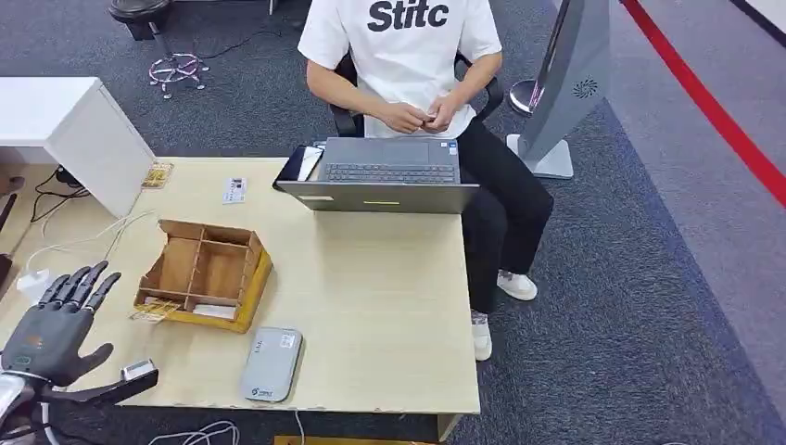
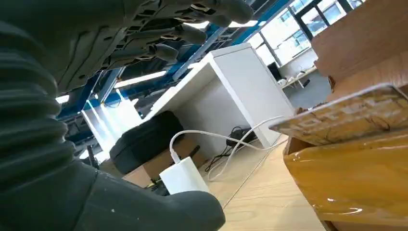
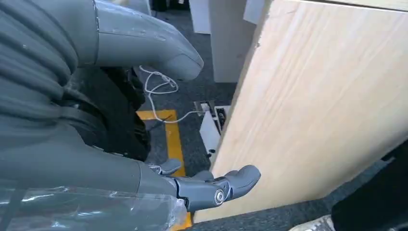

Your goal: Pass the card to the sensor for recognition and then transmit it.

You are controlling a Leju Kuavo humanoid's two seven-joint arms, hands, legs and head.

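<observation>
The left robot hand [image 1: 56,320] hovers palm-down over the near left corner of the desk [image 1: 371,306], fingers spread and holding nothing, a posture that looks set for a reach, not a grasp in hand. Just ahead of it and to its right sits a compartmented wooden tray [image 1: 204,275], its open cells facing up so that cards can be lifted out from above; a patterned card [image 1: 156,312] lies at the tray's near edge, the closest to the fingertips and, by this reading, the likely pick. Further right of the hand, at the desk's front edge, a flat grey reader [image 1: 272,363] lies face-up, apparently placed within an easy sweep so that a card can be laid over it for recognition. The right robot hand [image 3: 192,185] hangs below the desk's edge beside the wooden underside, empty, its fingers loosely curled, probably kept clear until the handover. Across the desk, well beyond the tray, a seated person [image 1: 408,56] waits behind an open laptop [image 1: 385,174], hands together, seemingly the one to receive the card. Another card [image 1: 234,190] lies far from the hand, near the laptop. A white charger [image 2: 183,175] and cable trail off beside the left hand.
</observation>
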